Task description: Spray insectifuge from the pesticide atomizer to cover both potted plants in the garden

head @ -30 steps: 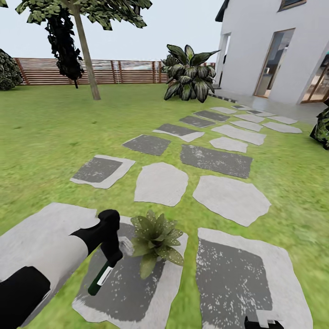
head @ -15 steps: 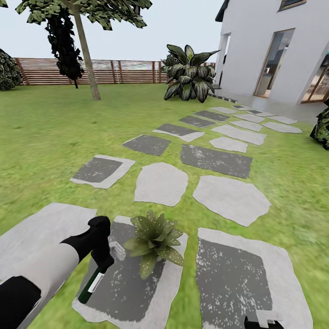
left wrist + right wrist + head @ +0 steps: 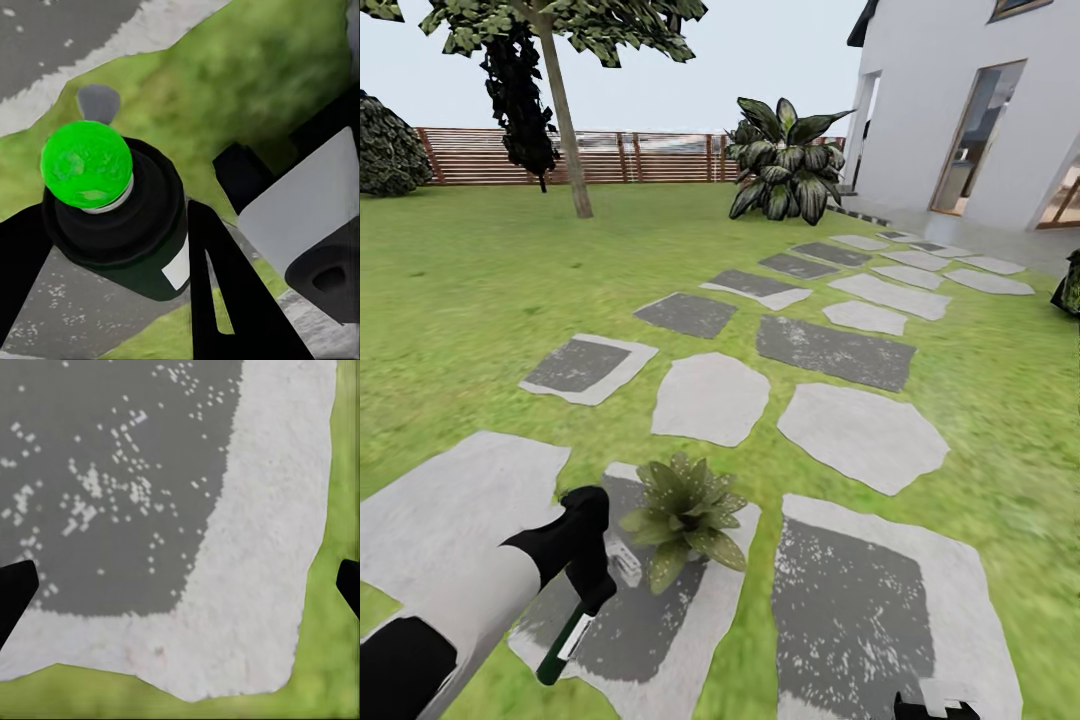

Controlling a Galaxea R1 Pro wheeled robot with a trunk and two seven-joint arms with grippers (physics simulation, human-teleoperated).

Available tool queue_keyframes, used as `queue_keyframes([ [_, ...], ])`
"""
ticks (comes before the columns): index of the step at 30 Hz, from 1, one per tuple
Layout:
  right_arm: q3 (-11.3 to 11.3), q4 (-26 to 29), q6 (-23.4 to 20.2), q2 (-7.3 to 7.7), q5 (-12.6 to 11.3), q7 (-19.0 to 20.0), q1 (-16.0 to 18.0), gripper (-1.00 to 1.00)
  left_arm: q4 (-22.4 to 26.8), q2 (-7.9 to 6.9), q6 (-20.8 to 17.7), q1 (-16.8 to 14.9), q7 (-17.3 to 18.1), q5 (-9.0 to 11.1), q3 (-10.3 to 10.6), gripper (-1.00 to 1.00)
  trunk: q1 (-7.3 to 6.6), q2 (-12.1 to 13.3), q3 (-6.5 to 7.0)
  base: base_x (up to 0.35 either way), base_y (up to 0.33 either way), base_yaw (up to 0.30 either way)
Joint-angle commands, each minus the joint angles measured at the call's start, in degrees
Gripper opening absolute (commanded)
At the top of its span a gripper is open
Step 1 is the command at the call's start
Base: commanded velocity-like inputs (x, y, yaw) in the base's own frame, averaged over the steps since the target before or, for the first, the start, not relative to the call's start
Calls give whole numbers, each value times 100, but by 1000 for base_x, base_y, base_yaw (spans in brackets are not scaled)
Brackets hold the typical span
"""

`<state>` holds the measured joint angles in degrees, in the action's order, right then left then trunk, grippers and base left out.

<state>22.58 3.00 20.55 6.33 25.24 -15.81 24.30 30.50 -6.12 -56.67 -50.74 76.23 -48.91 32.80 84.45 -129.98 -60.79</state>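
Head view: left gripper [image 3: 588,592] jaws clenched on atomizer [image 3: 565,645], long axis tilted, far end down-left, beside plant [image 3: 682,510] on stone [image 3: 650,640]. Left wrist view: green cap [image 3: 86,165] faces camera. Right wrist view: fingertips [image 3: 13,592] wide apart, released.

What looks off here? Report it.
The potted plant stands on a stepping stone in the path, not on the lawn. The left gripper holds the atomizer tilted, its lower end slanting away from the plant. Nothing is spilled or broken.
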Motion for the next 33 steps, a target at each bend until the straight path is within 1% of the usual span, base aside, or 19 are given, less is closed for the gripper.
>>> queue_keyframes([
  [1,44,-10,19,0,60,-19,5,100,19,44,-41,42,45,-54,24,-100,-3,-2,-5,-128,-97,2],
  [4,44,-10,19,0,60,-19,5,100,60,83,-47,67,-131,-57,23,-100,-3,-2,-5,-51,-34,1],
  [7,40,-16,19,-3,64,-19,5,100,72,88,-71,72,-440,-52,-1,-100,-3,-2,-5,-12,-8,0],
  [10,40,-18,19,-8,67,-19,5,100,21,65,-75,95,-537,-54,-144,-100,-3,-2,-5,-3,-2,0],
  [11,41,-18,19,-8,68,-19,5,100,37,40,-73,178,-581,-51,-283,-100,-3,-2,-5,0,0,0],
  [13,43,-18,19,-9,68,-19,5,100,61,49,-67,267,-840,-54,-557,-100,-3,-2,-5,0,0,0],
  [14,42,-18,19,-9,68,-19,5,100,68,59,-66,294,-1034,-52,-663,-100,-3,-2,-5,0,0,0],
  [15,39,-18,19,-9,68,-19,5,100,70,70,-60,322,-1334,-39,-839,-100,-3,-2,-5,0,0,0],
  [16,38,-18,19,-9,68,-19,5,100,70,78,-53,339,-1481,-9,-974,-100,-3,-2,-5,0,0,0],
  [17,37,-18,19,-9,68,-19,5,100,70,85,-42,359,-1582,49,-1109,-100,-3,-2,-5,0,0,0],
  [18,38,-18,19,-9,68,-19,5,100,77,93,-27,415,-1678,183,-1280,-100,-3,-2,-5,0,0,0],
  [19,37,-18,19,-9,68,-19,5,100,84,96,-21,449,-1717,282,-1348,-100,-3,-2,-5,0,0,0],
  [21,36,-18,19,-9,68,-19,5,100,93,112,-14,503,-1774,535,-1430,-100,-3,-2,-5,0,0,0],
  [24,36,-18,19,-9,68,-19,5,100,94,185,-9,529,-1799,737,-1461,-100,-3,-2,-5,0,0,0],
  [26,37,-17,19,-9,68,-19,5,100,86,272,-2,539,-1812,770,-1465,-100,-3,-2,-5,0,0,0],
  [28,40,-12,19,-7,68,-19,5,100,87,311,-2,545,-1857,777,-1462,-100,-3,-2,-5,0,0,0],
  [30,37,-14,19,-5,68,-19,5,100,92,324,1,571,-1983,789,-1464,-100,-3,-2,-5,0,0,0],
  [31,38,-17,19,-5,68,-19,5,100,95,333,5,594,-2114,806,-1467,-100,-3,-2,-5,0,0,0],
  [33,38,-12,19,-6,68,-19,5,100,96,343,6,604,-2188,811,-1469,-100,-3,-2,-5,0,0,0],
])
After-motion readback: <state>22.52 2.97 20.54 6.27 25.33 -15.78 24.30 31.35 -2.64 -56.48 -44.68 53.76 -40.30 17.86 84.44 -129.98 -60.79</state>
